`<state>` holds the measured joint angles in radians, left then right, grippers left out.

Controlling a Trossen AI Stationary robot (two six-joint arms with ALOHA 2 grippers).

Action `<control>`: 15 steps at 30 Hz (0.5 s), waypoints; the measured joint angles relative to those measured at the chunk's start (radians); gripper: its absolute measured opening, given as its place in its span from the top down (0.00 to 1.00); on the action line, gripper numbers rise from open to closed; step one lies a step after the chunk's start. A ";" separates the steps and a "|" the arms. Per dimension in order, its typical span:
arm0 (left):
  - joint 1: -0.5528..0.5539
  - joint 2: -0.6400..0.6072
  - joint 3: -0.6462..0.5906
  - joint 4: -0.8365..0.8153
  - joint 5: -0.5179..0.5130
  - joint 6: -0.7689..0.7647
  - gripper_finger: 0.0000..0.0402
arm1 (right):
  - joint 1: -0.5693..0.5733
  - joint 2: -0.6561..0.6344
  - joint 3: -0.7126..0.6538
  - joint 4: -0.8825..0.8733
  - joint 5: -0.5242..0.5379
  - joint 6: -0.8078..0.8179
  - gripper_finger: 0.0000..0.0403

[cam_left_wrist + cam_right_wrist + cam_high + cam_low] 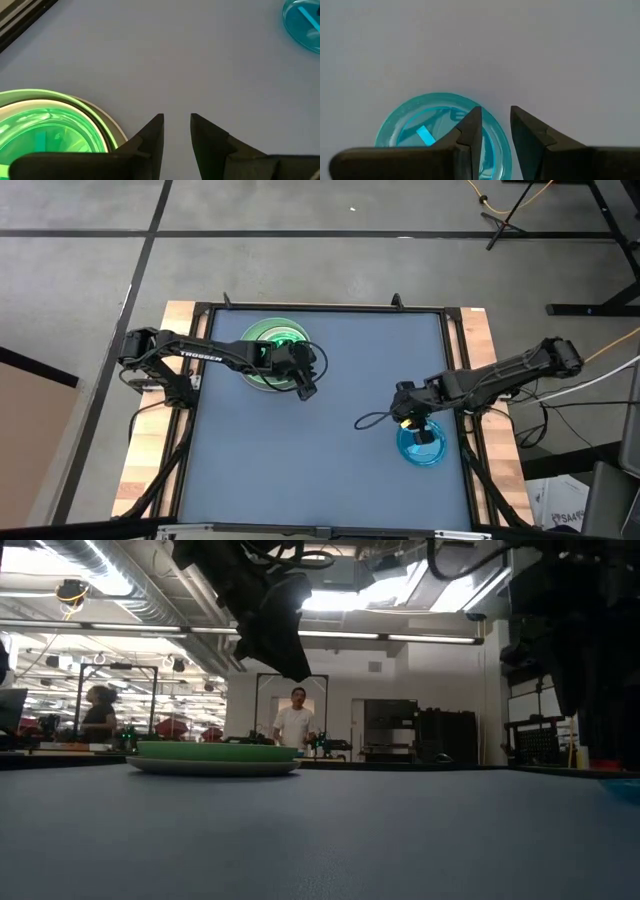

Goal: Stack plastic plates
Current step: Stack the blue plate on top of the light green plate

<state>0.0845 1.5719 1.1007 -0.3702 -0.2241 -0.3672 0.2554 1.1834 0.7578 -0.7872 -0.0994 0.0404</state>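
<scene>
A stack of plastic plates rests on the blue-grey table at its far left. A translucent green plate tops it, over black and pale rims. In the low view the stack sits flat on a pale bottom plate. My left gripper hangs open just beside the stack, toward the table's middle, above the bare table. One translucent cyan plate lies flat near the table's right edge. My right gripper hovers open above its rim, nothing between the fingers.
The table's middle and near left are bare blue-grey surface. A black frame runs round the table with wooden boards outside it. People stand in the room far behind the table.
</scene>
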 joint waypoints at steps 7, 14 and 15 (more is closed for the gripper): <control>0.000 0.000 0.000 0.000 0.000 0.000 0.78 | 0.000 0.069 0.000 0.000 -0.006 -0.056 0.77; 0.000 0.000 0.000 0.000 0.000 0.000 0.78 | 0.000 0.127 0.000 0.000 -0.006 -0.158 0.77; 0.000 0.000 0.000 0.000 0.000 0.000 0.78 | 0.000 0.135 0.000 0.001 -0.006 -0.175 0.77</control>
<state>0.0845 1.5719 1.1007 -0.3706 -0.2241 -0.3672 0.2550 1.3180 0.7577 -0.7867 -0.1051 -0.1341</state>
